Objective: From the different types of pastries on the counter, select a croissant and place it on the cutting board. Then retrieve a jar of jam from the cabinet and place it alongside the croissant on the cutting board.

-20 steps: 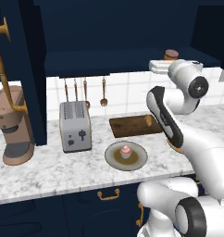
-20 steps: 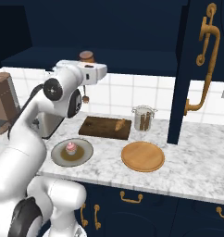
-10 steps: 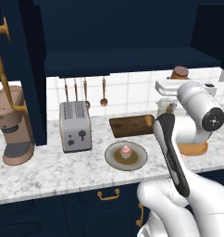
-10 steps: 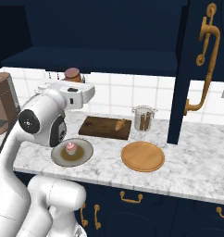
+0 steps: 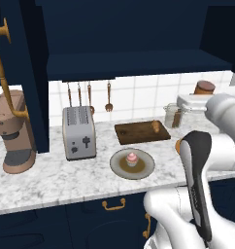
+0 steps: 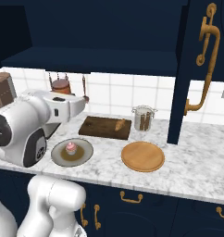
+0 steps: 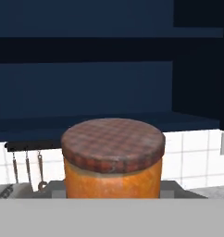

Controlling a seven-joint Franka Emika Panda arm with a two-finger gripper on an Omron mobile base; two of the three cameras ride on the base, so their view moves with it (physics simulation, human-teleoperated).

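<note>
The jar of jam [image 7: 113,157], orange with a brown chequered lid, stands upright in my gripper [image 5: 203,97], whose fingertips are hidden behind it. It shows above the white hand at the right [image 5: 205,87] and at the left [image 6: 61,86], out in front of the cabinet [image 5: 129,63] and above the counter [image 5: 51,177]. The croissant [image 5: 156,127] lies on the right end of the dark cutting board [image 5: 136,133]. A pink cupcake [image 5: 132,158] sits on a grey plate in front of the board.
A toaster [image 5: 79,131] and a coffee machine [image 5: 15,141] stand at the left, with utensils hanging on the tiled wall. A clear glass jar [image 6: 143,118] and a round tan plate [image 6: 142,156] are right of the board. An open navy door with a brass handle [image 6: 204,69] stands beyond them.
My hand has carried the jar of jam out from the cabinet shelf and lower. It has gone right in the left base view and left in the right base view. The counter items have stayed put.
</note>
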